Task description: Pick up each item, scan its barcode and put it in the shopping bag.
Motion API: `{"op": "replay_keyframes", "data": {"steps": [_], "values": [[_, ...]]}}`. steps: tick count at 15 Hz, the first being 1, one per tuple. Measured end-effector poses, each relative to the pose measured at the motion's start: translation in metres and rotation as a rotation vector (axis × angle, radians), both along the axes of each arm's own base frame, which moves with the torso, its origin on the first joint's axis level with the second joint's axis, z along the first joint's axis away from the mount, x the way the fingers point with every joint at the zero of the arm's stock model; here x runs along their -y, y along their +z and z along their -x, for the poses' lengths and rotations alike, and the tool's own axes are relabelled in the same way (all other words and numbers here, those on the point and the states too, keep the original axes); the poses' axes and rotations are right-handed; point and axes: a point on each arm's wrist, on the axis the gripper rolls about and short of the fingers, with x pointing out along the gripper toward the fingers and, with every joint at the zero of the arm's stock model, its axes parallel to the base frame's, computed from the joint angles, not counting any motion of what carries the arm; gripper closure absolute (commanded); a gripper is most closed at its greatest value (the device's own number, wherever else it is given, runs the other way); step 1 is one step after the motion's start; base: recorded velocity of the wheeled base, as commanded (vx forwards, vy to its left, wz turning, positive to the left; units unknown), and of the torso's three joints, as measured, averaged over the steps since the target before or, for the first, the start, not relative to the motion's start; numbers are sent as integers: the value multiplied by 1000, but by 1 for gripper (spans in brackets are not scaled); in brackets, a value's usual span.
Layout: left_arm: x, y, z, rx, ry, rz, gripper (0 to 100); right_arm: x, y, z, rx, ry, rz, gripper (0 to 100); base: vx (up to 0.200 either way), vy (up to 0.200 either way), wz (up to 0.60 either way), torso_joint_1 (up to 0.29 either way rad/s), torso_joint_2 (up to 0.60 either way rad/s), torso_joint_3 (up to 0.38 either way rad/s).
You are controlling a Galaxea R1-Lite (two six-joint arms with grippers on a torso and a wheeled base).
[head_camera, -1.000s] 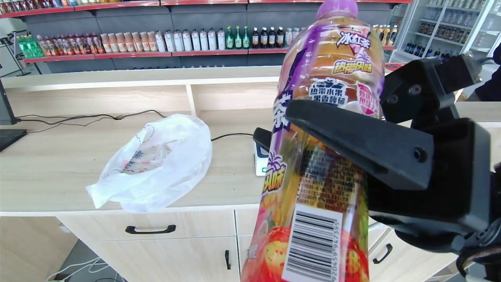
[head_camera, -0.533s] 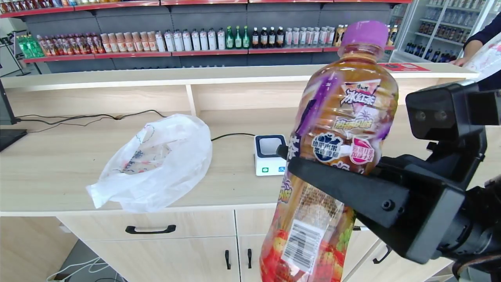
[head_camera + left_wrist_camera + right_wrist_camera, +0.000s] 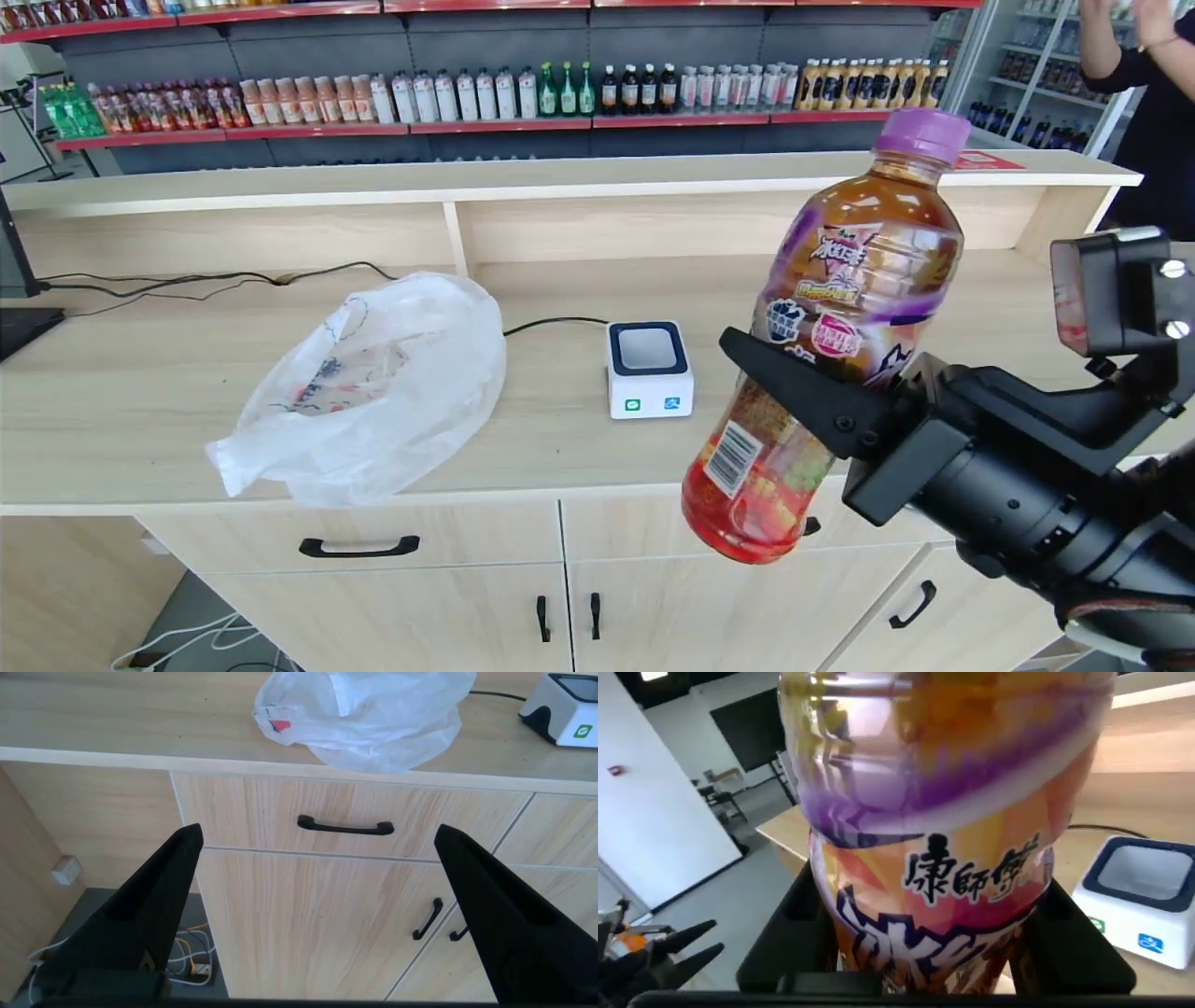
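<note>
While gripping the bottle (image 3: 859,280) round its waist with the right gripper (image 3: 803,373), fingers clenched on the label, holds it in the air off the counter (image 3: 140,401) — long axis tilted, purple cap up and away to the right, base down toward the robot, barcode (image 3: 731,457) low on the label. Off to the left and lower, near yet apart: scanner (image 3: 649,369), window upward, shopping bag (image 3: 373,392) beyond it — so probably calls for swinging the barcode leftward and down over that window. Spread wide and empty, left gripper (image 3: 318,835), low before the drawer fronts, well apart from the bottle.
</note>
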Motion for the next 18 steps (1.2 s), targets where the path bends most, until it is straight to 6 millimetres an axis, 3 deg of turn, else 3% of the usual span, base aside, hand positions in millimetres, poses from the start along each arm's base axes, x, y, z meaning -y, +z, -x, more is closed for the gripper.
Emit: {"op": "replay_keyframes", "data": {"steps": [4,8,12,18], "values": [[0,0,0,0,0,0,0,0,-8,-7,8,-187,68,100,0,0,0,0,0,0],[0,0,0,0,0,0,0,-15,-1,-23,31,-232,121,100,0,0,0,0,0,0],[0,0,0,0,0,0,0,-29,6,-49,25,-354,114,100,0,0,0,0,0,0],[0,0,0,0,0,0,0,-33,-2,-88,40,-445,154,100,0,0,0,0,0,0]]}}
